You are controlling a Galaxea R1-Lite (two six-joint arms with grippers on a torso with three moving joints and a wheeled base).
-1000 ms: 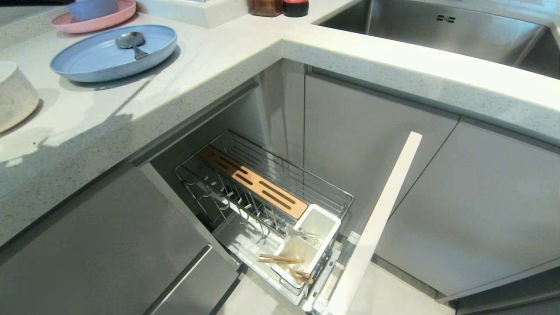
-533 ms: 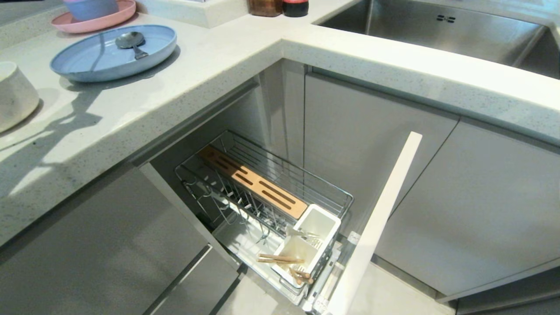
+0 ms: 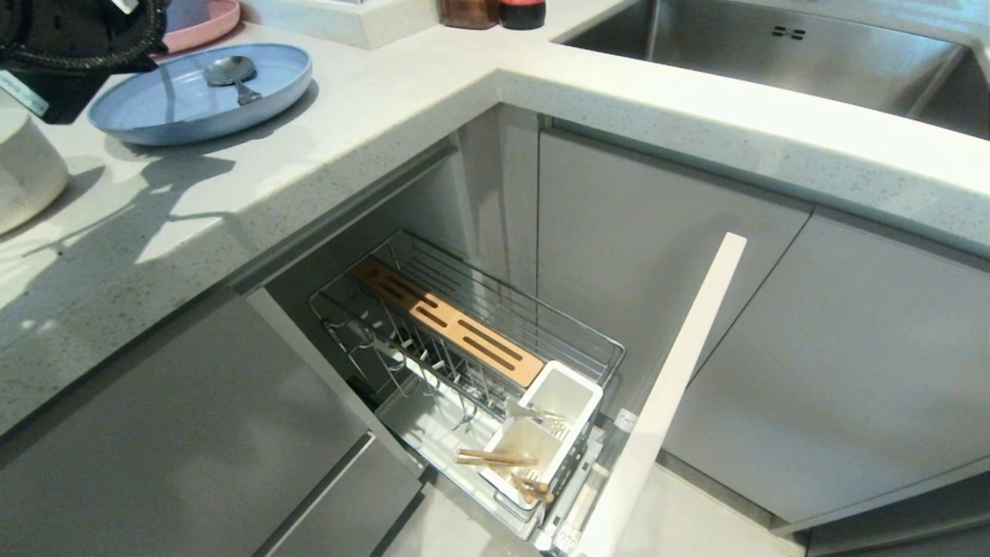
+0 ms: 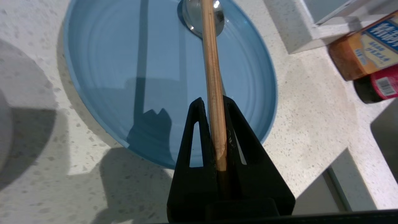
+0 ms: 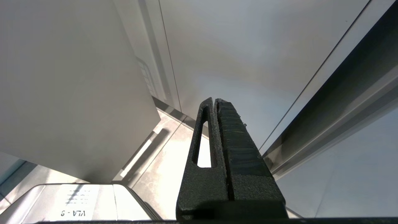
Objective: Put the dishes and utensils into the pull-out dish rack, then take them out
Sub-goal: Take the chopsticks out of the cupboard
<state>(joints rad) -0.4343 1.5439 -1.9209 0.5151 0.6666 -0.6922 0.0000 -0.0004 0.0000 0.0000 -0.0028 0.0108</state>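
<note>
Left claw (image 4: 212, 104) above speckled countertop (image 4: 298, 102)

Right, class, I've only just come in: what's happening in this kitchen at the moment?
The robot's left gripper is shut on a wooden chopstick, held above the light-blue plate on the countertop, where a metal spoon already lies. Below, the pull-out dish rack stands open, with more chopsticks in a white cup. So it looks like unloading is under way. The right gripper is shut, empty, parked by the cabinet fronts.
</note>
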